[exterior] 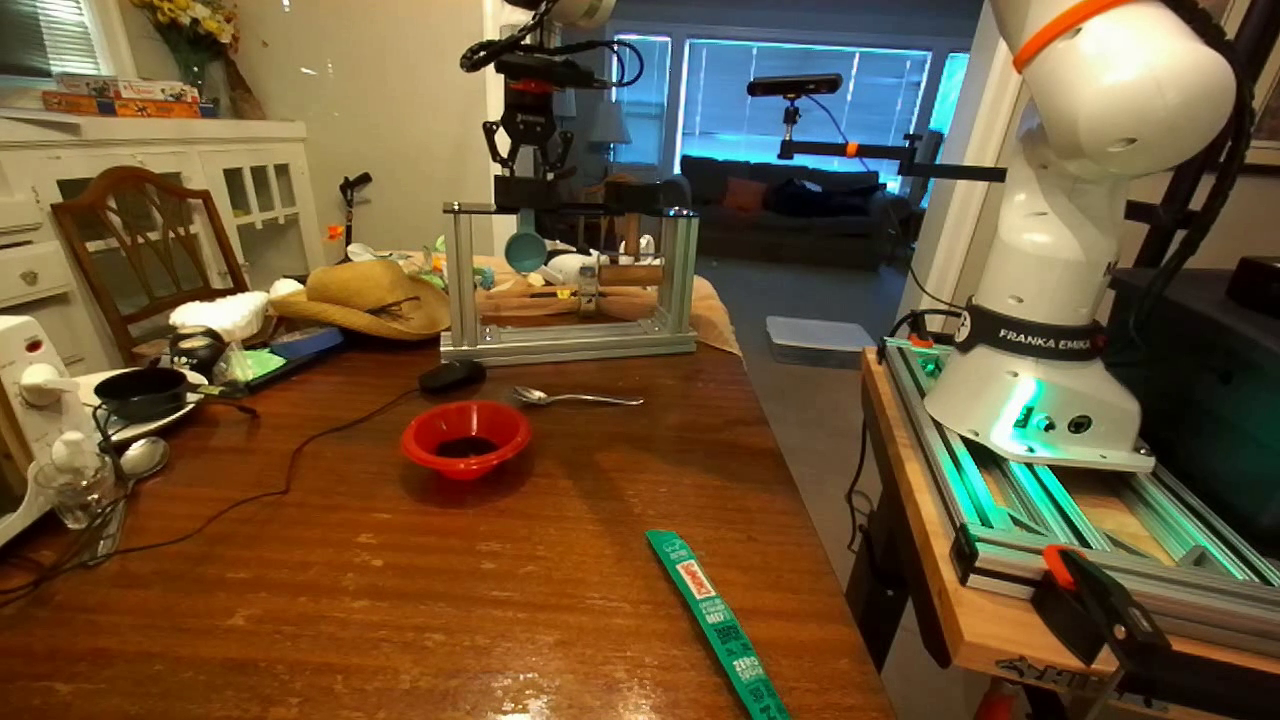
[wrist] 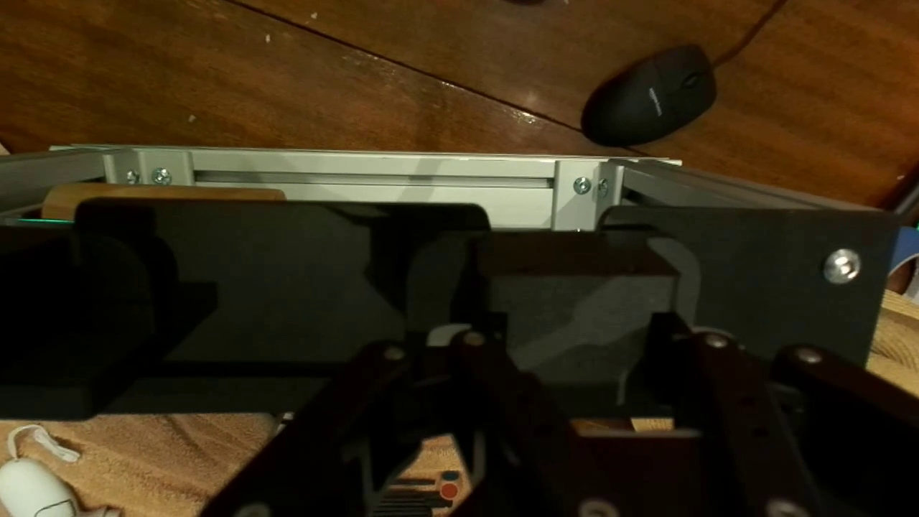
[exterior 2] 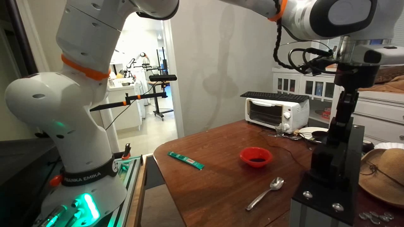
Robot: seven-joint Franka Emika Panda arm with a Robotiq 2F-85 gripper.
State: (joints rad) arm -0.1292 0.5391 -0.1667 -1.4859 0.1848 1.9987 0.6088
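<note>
- Black block (wrist: 578, 309) at the top of a metal rack (exterior: 570, 347): the gripper (exterior: 528, 168) pinches it, one finger pressed to each side.
- The rack's top plate (wrist: 768, 276), dark with a bright screw near its end, runs directly beneath the block; whether the two touch is too dark to tell.
- A teal scoop (exterior: 525, 252) hangs under the plate, straight below the block; where its upper end is fixed is hidden.
- A wooden handle (wrist: 165, 192) shows inside the rack, partly covered by the plate.
- A computer mouse (wrist: 650, 97) lies just beside the rack's base, its cord (exterior: 290, 470) trailing over the wooden table (exterior: 400, 600).
- Near the mouse, a red bowl (exterior: 465, 468) stands upright with something dark at the bottom.
- A metal spoon (exterior: 580, 399) lies between the bowl and the rack.
- A green packet (exterior: 705, 605) lies flat near the table's edge, well apart from the rack; both exterior views show it.
- A straw hat (exterior: 365, 298) lies next to the rack, and a peach towel (wrist: 187, 459) spreads behind it.
- In an exterior view, a toaster oven (exterior 2: 298, 113) bears a keyboard (exterior 2: 274, 96) on top.
</note>
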